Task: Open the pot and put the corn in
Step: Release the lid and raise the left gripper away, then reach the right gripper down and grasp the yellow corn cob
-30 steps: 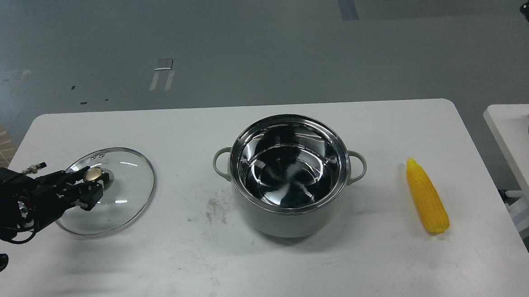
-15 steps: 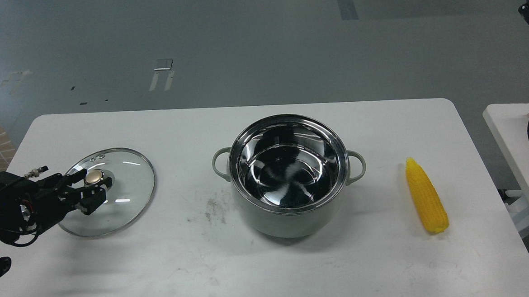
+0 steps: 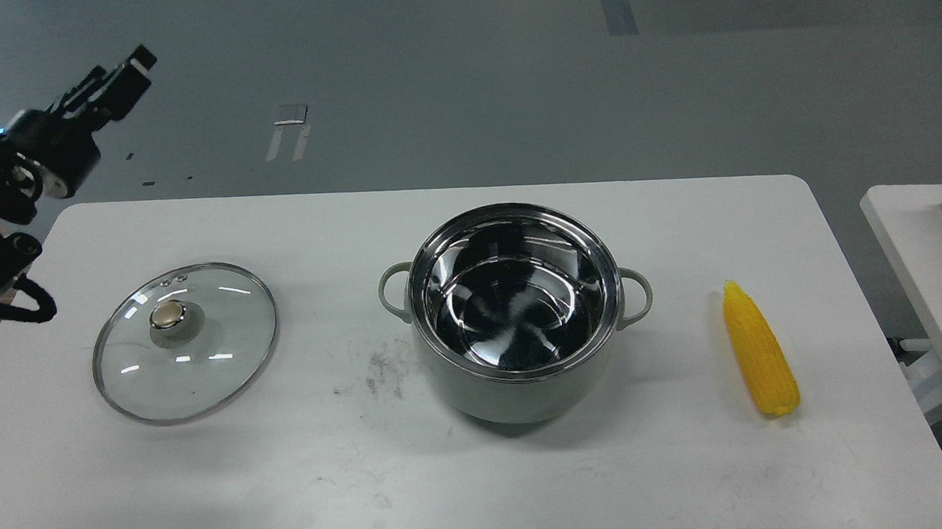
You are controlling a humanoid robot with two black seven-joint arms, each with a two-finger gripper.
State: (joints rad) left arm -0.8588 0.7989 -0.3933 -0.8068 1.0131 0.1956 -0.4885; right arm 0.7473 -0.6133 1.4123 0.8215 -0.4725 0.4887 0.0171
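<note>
Overhead, left pincer empty, fingers' spread unclear, lid untouched

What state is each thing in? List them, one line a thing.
pot: uncovered, upright, nothing inside.
glass lid: off the pot, flat on the table, knob up, to the pot's left.
corn: lying on the table right of the pot, untouched.
left gripper: raised above the table's far left corner, holding nothing; open or shut unclear.
right gripper: out of view.
</note>
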